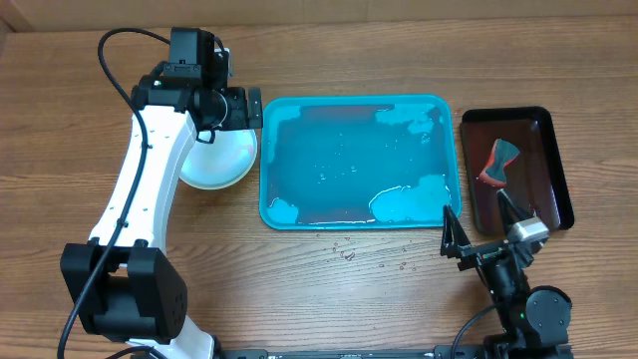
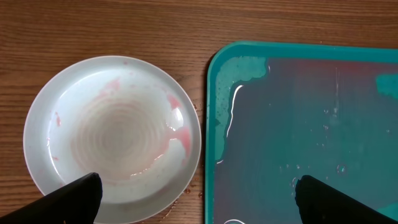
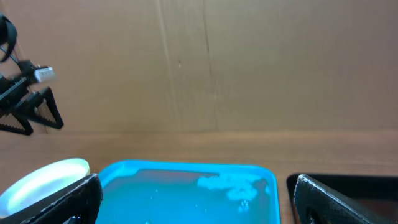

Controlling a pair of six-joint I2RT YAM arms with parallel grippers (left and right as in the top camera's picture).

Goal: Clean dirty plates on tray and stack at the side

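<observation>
One smeared white plate (image 2: pixel 115 137) just beside one wet teal tray (image 1: pixel 349 160) at its left rim, one dark tray (image 1: pixel 546 170) near its right, left gripper (image 2: pixel 196 202) and right gripper (image 3: pixel 199 196) released, empty.

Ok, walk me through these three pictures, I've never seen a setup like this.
Two robot arms work at a wooden table. One picture looks down from above; the other two come from a camera on each wrist. Each arm ends in a two-finger end effector: the left end effector and right end effector are both open and hold nothing. A wet teal tray lies in the middle, a pink-smeared plate beside it, and a dark tray holding a red-and-blue tool on its other side.
</observation>
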